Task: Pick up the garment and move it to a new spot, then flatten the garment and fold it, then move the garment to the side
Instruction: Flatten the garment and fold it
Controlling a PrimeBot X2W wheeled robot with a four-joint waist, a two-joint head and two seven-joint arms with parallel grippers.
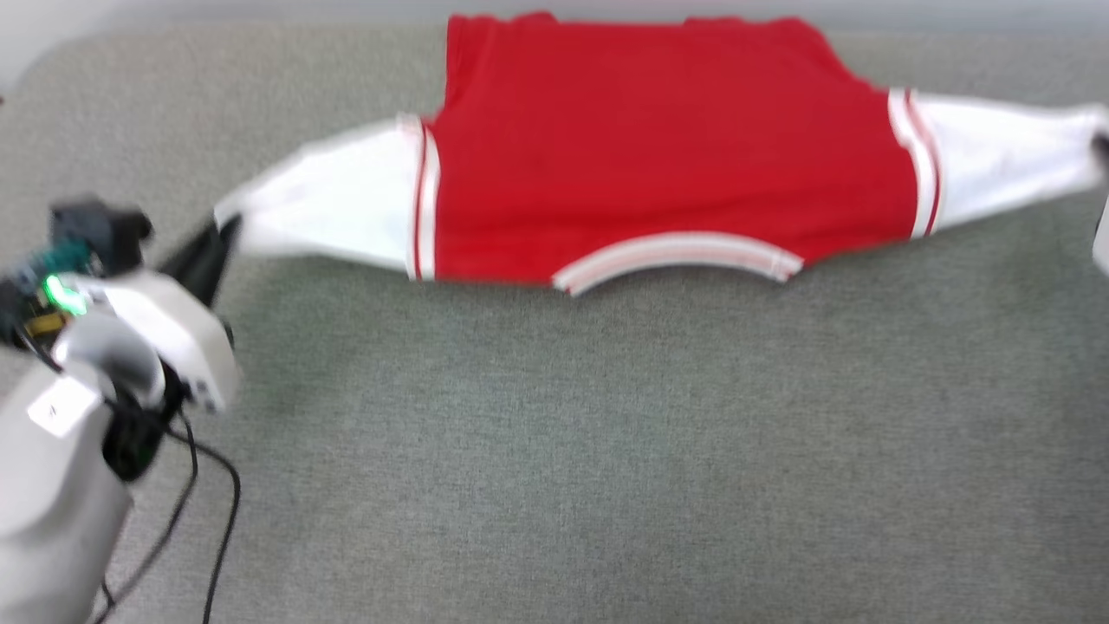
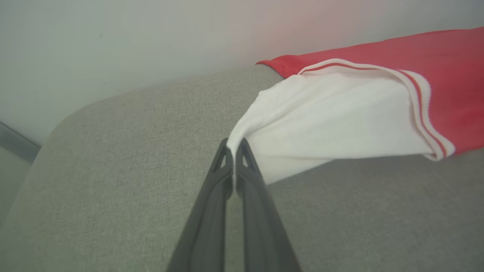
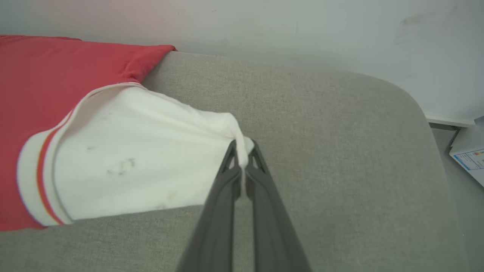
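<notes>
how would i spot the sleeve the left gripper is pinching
A grey surface lies before the robot, with a red shirt spread across its far side, collar nearest the robot. The sleeve is the white one stretched to the robot's left, its tip pinched by the left gripper. Unlike the other sleeve, it ends beside the arm's green light.

You get bright, even light; head view smeared at the moving arm and sleeves; wrist views sharp around the fingers [image 2: 211, 211]; faint shadow under the shirt [image 2: 332, 113] beside them.
</notes>
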